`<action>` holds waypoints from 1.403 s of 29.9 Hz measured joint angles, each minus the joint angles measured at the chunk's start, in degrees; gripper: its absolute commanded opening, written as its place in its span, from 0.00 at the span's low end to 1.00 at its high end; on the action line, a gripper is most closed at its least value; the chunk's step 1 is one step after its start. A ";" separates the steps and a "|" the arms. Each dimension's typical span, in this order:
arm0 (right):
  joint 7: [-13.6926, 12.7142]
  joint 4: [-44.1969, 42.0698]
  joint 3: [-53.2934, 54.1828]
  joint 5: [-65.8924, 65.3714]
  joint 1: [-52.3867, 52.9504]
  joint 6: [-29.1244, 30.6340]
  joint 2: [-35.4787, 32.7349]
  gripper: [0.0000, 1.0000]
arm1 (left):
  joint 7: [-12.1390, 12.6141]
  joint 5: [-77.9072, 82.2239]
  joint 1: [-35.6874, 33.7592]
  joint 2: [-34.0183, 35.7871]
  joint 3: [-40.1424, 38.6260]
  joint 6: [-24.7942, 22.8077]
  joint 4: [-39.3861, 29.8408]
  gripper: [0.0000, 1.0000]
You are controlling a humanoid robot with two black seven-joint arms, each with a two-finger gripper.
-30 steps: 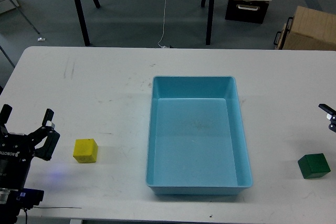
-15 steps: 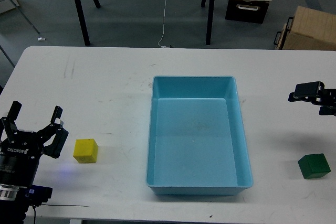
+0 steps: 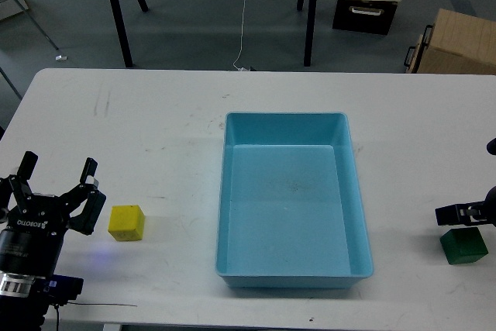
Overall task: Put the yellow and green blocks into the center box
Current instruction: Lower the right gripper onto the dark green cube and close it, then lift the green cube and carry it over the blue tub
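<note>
The yellow block [image 3: 126, 222] lies on the white table at the front left. My left gripper [image 3: 59, 170] is open and empty, its fingers spread, just left of the yellow block and apart from it. The green block [image 3: 464, 245] lies at the front right, near the table's right edge. My right gripper [image 3: 459, 214] comes in from the right edge and sits just above and behind the green block; its fingers cannot be told apart. The light blue box [image 3: 284, 117] stands empty in the middle of the table.
Beyond the table's far edge are black stand legs [image 3: 116, 13], a wooden cabinet [image 3: 457, 44] and a black crate [image 3: 364, 13] with a white container on it. A thin cable [image 3: 101, 306] lies by the front left edge.
My right gripper has come in from the right edge and dropped down to just above the green block. My left gripper has shifted slightly right. The blocks have not moved.
</note>
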 measured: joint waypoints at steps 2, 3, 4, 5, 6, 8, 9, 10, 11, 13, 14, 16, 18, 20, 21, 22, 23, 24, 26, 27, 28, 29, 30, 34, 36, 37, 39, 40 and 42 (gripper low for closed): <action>0.00 -0.03 -0.01 -0.11 -1.15 0.00 0.07 0.99 | 0.06 0.00 -0.01 0.00 0.00 0.00 0.02 1.00; 0.00 -0.08 -0.01 -0.14 -1.86 0.00 0.13 0.98 | 0.07 0.00 -0.01 0.00 0.01 0.00 0.05 1.00; 0.00 -0.11 -0.01 -0.14 -2.51 0.00 0.22 0.96 | 0.09 0.03 -0.02 0.00 0.01 0.00 0.09 1.00; -0.01 -0.14 0.03 -0.14 -3.11 0.00 0.38 0.91 | 0.12 0.04 -0.06 0.00 0.01 0.00 0.13 1.00; -0.01 -0.15 0.08 -0.13 -3.66 0.00 0.60 0.84 | 0.15 0.05 -0.13 0.00 0.01 0.00 0.15 1.00; 0.00 -0.15 0.18 -0.12 -4.68 0.00 1.02 0.67 | 0.17 0.07 -0.31 0.00 0.05 0.00 0.22 1.00; 0.00 -0.16 0.21 -0.12 -5.00 0.00 1.11 0.54 | 0.17 0.07 -0.46 0.00 0.31 0.00 0.25 1.00; 0.00 -0.15 0.24 -0.12 -5.34 -0.01 1.17 0.40 | 0.17 0.11 -0.57 0.00 0.68 0.00 0.26 1.00; 0.00 -0.15 0.25 -0.12 -5.65 -0.01 1.19 0.26 | 0.10 0.16 -0.63 0.00 1.15 0.00 0.26 1.00; 0.00 -0.12 0.25 -0.12 -6.04 -0.01 1.21 0.10 | -0.03 0.22 -0.69 0.00 1.91 0.00 0.27 1.00; 0.00 -0.10 0.32 -0.12 -6.16 -0.01 1.21 0.00 | -0.08 0.24 -0.70 -0.01 2.13 0.00 0.27 1.00; 0.00 -0.03 0.50 -0.12 -6.22 -0.01 1.21 0.00 | -0.14 0.25 -0.70 -0.08 2.32 0.00 0.27 1.00; 0.00 0.11 0.93 -0.09 -6.24 -0.01 1.14 0.00 | -0.16 0.26 -0.64 -0.14 2.39 0.00 0.28 1.00; -0.01 0.43 1.58 -0.02 -6.24 -0.01 0.94 0.00 | -0.17 0.26 -0.58 -0.16 2.41 0.00 0.28 1.00; -0.01 0.67 1.93 0.01 -6.25 -0.01 0.85 0.00 | -0.17 0.26 -0.54 -0.17 2.41 0.00 0.28 1.00; -0.01 1.03 2.53 0.10 -6.25 0.00 0.74 0.00 | -0.17 0.26 -0.51 -0.17 2.41 0.00 0.28 1.00; -0.01 1.50 3.40 0.28 -6.22 0.00 0.61 0.00 | -0.17 0.26 -0.48 -0.18 2.41 0.00 0.28 1.00; -0.01 2.12 4.69 0.48 -6.06 0.00 0.51 0.00 | -0.18 0.26 -0.44 -0.17 2.41 0.00 0.28 1.00; -0.01 3.02 7.75 1.04 -5.53 0.00 0.42 0.00 | -0.19 0.26 -0.38 -0.18 2.41 0.00 0.28 1.00; -0.01 3.22 9.27 1.55 -5.05 0.00 0.45 0.00 | -0.18 0.26 -0.38 -0.18 2.41 0.00 0.28 1.00; -0.01 3.25 10.83 2.49 -3.96 0.00 0.63 0.00 | -0.19 0.27 -0.37 -0.18 2.41 0.00 0.28 1.00; -0.01 3.13 11.86 3.90 -2.11 0.00 1.06 0.00 | -0.19 0.29 -0.39 -0.19 2.45 0.00 0.28 1.00; -0.02 2.85 12.23 5.50 0.12 -0.01 1.89 0.00 | -0.19 0.32 -0.46 -0.19 2.64 0.00 0.28 1.00; -0.01 0.58 7.92 14.30 12.96 -0.01 8.89 0.00 | -0.28 0.35 -0.68 -0.19 4.44 0.00 0.28 1.00; -0.01 -1.37 2.29 17.57 20.38 -0.01 14.32 0.00 | -0.31 0.35 -0.71 -0.19 4.85 0.00 0.28 1.00; -0.01 -2.44 -0.26 18.38 23.11 -0.01 17.22 0.00 | -0.31 0.35 -0.72 -0.17 4.93 0.00 0.28 1.00; 0.00 -5.54 -5.05 19.30 27.13 -0.01 24.00 0.00 | -0.33 0.35 -0.73 -0.11 4.98 0.00 0.28 1.00; 0.00 -7.14 -6.35 19.43 27.88 -0.01 26.89 0.00 | -0.36 0.35 -0.73 -0.05 4.98 0.00 0.28 1.00; -0.01 -10.74 -8.08 19.50 28.55 -0.01 33.06 0.01 | -0.40 0.33 -0.72 -0.02 4.95 0.00 0.28 1.00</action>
